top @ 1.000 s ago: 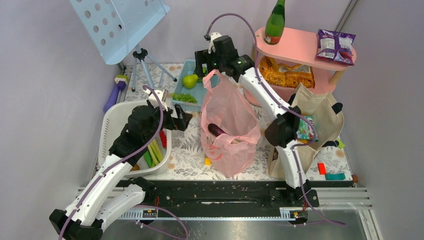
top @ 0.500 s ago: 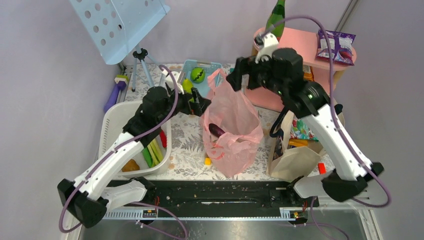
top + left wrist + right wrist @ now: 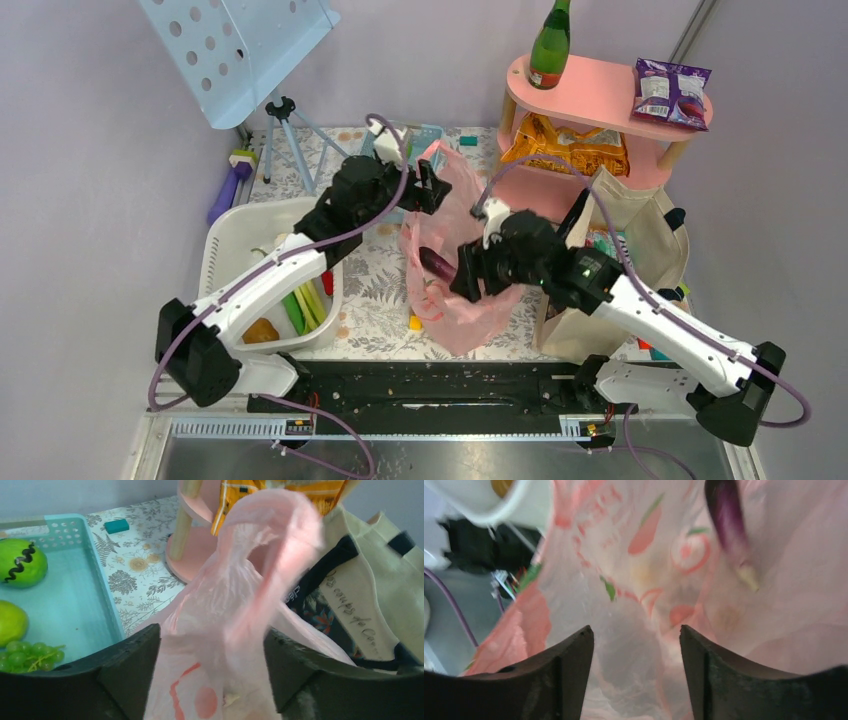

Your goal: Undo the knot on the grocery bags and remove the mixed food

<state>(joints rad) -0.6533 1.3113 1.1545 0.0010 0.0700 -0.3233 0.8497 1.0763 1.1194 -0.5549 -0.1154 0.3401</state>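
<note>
A fern-patterned tabletop (image 3: 375, 290) is enclosed by lilac walls (image 3: 80, 150). The pink plastic bag (image 3: 452, 322) is stood mid-table, an aubergine (image 3: 435, 262) in its mouth. Its far handle is straddled by the left gripper (image 3: 212, 640), jaws parted. The right gripper (image 3: 636, 635), likewise unclenched, is held at the bag's opening beside the aubergine.

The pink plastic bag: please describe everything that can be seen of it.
The pink plastic bag is thin, translucent, crumpled, printed with red and green shapes. It stands open beside the canvas tote. A purple aubergine lies inside. The left hand straddles its raised handle; the right hand hangs at its mouth.
</note>
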